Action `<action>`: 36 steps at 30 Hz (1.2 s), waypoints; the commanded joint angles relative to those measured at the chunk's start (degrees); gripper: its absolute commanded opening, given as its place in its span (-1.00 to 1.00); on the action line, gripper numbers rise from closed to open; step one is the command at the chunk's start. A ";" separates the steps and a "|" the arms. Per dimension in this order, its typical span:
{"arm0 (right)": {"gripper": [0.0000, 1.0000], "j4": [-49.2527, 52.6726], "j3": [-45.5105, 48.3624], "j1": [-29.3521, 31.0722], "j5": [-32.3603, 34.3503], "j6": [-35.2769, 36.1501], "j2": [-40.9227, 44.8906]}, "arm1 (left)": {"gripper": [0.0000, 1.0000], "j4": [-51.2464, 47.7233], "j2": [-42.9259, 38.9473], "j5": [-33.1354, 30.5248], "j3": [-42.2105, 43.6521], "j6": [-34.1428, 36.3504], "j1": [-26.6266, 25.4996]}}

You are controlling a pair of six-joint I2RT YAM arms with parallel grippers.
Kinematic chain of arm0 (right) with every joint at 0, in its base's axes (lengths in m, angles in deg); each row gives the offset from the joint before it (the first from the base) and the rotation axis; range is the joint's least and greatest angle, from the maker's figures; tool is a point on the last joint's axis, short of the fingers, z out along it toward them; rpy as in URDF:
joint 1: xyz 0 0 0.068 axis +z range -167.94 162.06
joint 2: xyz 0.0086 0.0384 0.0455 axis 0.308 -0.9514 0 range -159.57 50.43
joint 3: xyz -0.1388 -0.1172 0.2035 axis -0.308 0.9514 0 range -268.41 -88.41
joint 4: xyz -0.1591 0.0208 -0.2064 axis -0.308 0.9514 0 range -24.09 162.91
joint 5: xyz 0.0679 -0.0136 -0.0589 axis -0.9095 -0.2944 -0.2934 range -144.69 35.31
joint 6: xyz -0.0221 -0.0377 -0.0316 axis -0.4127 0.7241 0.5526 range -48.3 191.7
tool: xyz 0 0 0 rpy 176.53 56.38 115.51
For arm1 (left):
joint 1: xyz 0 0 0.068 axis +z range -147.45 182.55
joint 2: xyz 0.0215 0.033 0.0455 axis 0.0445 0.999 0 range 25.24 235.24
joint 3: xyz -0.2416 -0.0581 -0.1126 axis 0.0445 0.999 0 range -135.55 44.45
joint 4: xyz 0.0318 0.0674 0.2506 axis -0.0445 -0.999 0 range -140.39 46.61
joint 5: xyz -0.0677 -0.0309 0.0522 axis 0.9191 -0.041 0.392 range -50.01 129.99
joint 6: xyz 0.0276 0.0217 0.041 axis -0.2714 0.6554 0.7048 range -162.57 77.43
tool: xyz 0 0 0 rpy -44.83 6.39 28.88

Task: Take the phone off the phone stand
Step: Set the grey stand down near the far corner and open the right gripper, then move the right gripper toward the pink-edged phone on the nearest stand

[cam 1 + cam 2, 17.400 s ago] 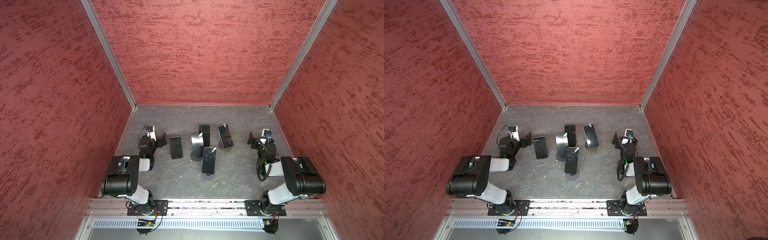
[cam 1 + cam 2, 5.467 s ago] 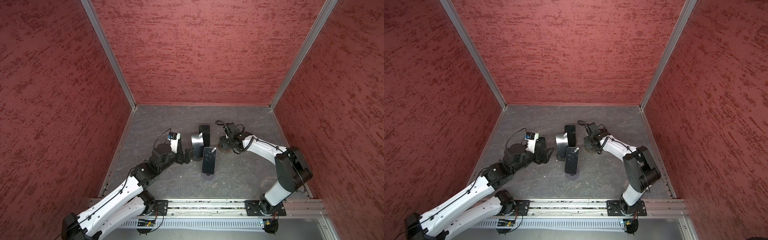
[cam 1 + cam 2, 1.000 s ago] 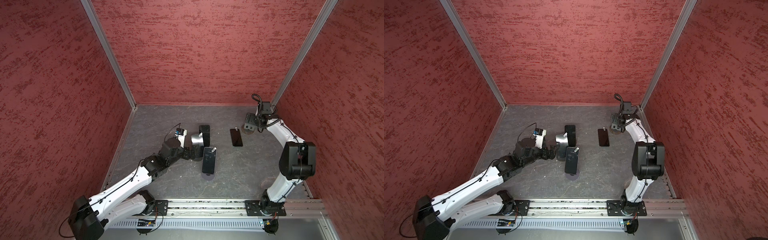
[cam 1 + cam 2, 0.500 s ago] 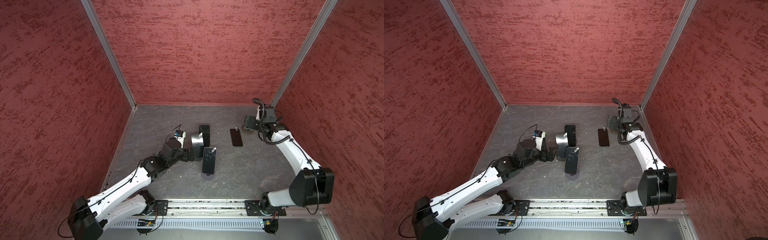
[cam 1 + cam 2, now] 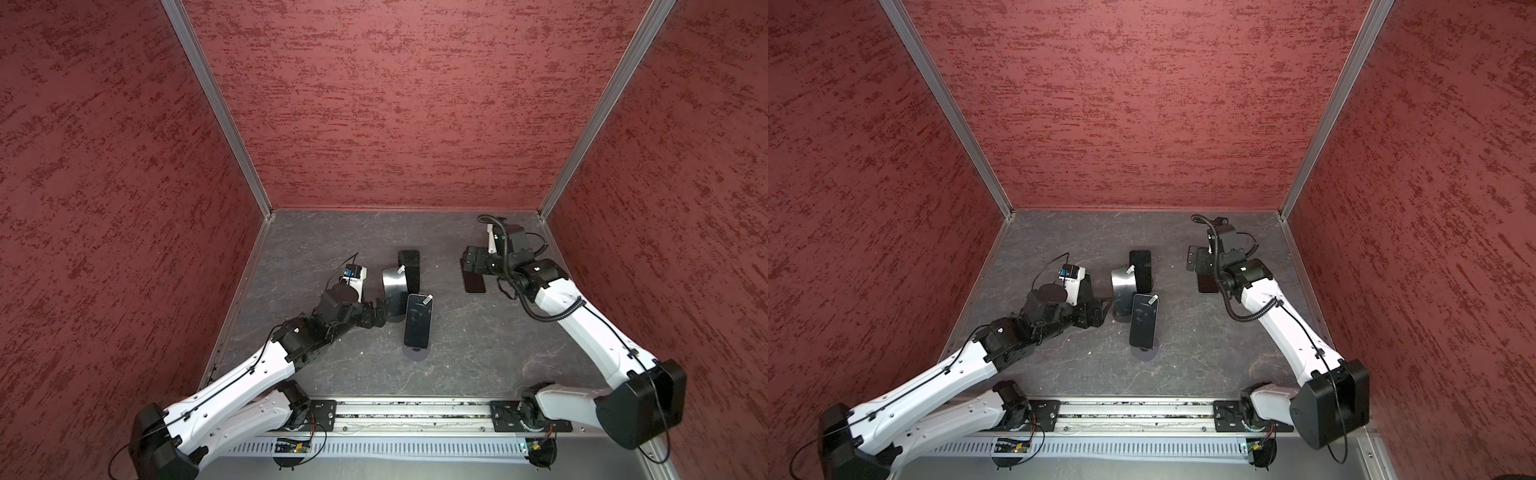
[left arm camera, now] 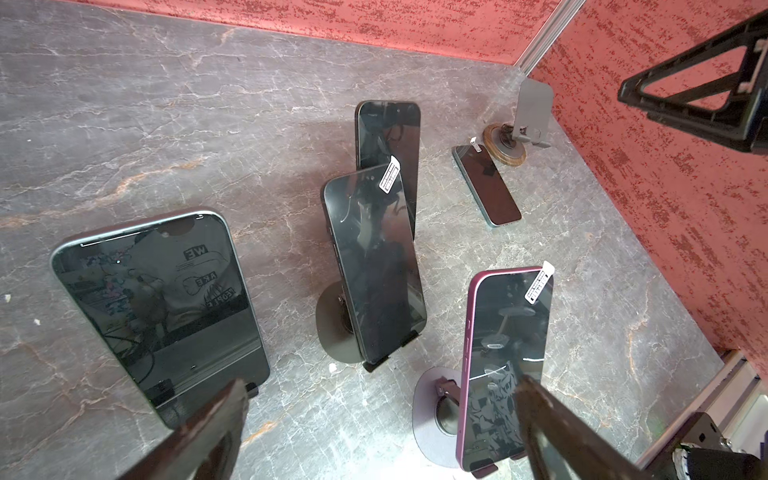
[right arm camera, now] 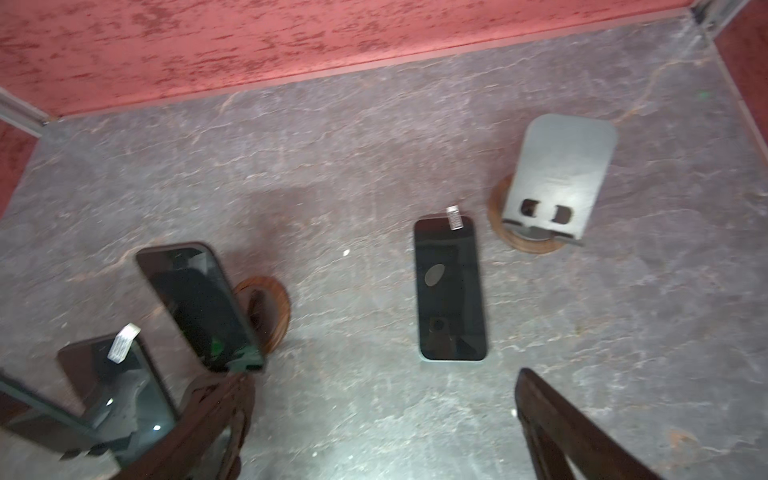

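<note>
Three phones lean on stands mid-table: a black phone (image 6: 388, 137) at the back, a dark phone (image 6: 370, 270) on a round dark stand (image 6: 332, 328), and a purple-edged phone (image 5: 417, 322) (image 6: 507, 365) on a grey stand (image 6: 434, 419). My left gripper (image 5: 383, 314) (image 5: 1097, 313) (image 6: 382, 419) is open just left of the middle stand, holding nothing. Another phone (image 7: 451, 291) (image 5: 475, 283) lies flat beside an empty stand (image 7: 561, 170) on a wooden base. Over this phone hangs my right gripper (image 5: 473, 266) (image 5: 1196, 259) (image 7: 374, 424), open and empty.
A large phone (image 6: 162, 307) sits close beside my left gripper, hidden under the arm in both top views. Red walls (image 5: 395, 104) close in the grey stone floor (image 5: 457, 353) on three sides. A metal rail (image 5: 415, 411) runs along the front edge.
The right arm has swung its elbow out and down, and its gripper has come from the back right corner toward the flat phone. The left gripper has barely shifted in the last second.
</note>
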 commanded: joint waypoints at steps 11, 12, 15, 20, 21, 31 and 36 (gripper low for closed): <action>0.98 4.52 3.84 14.67 5.55 -9.86 3.70 | 0.99 1.87 -5.14 4.93 4.24 1.32 -0.48; 0.98 5.27 3.79 16.00 6.43 -10.59 3.70 | 0.99 2.12 -5.49 5.12 4.49 1.25 -0.61; 0.98 7.71 3.30 19.59 9.79 -12.89 3.53 | 0.99 2.33 -6.34 5.00 5.09 0.79 -0.62; 0.98 8.50 3.95 25.19 12.36 -16.89 2.97 | 0.99 1.73 -7.71 4.85 5.70 0.14 -0.62; 0.97 9.16 3.86 26.36 13.47 -17.97 2.62 | 0.99 1.51 -8.03 4.85 5.80 0.11 -0.62; 0.97 9.66 2.64 36.33 16.89 -24.83 -2.19 | 0.99 1.60 -9.77 4.20 6.75 0.35 -0.62; 0.97 9.94 1.02 40.10 18.82 -27.85 -6.04 | 0.99 2.05 -10.17 4.60 7.14 0.54 -0.62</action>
